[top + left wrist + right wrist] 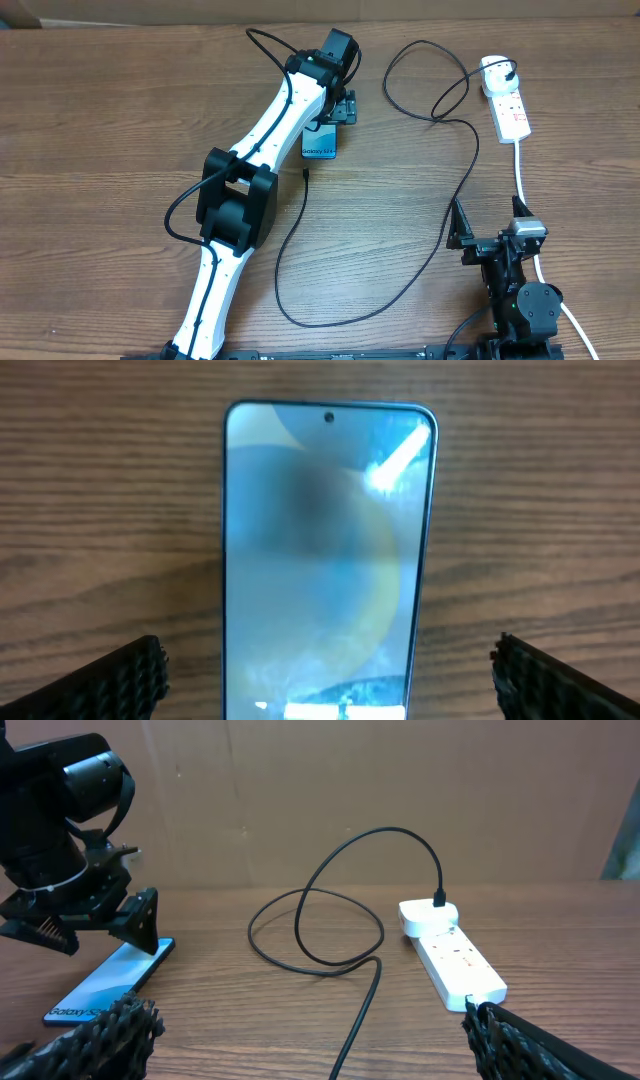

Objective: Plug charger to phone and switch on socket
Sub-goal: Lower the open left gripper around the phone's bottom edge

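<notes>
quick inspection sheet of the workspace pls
surface: wood-grain table
job's things: phone flat, screen up; socket at far right; charger not in the phone
clutter: nothing seen
end effectors: left open, over the phone; right open, empty, raised over the right side
cables: charger loops from the socket, tip on the table beside the phone; white cord runs from the socket to the near edge
surroundings: brown wall behind the table
</notes>
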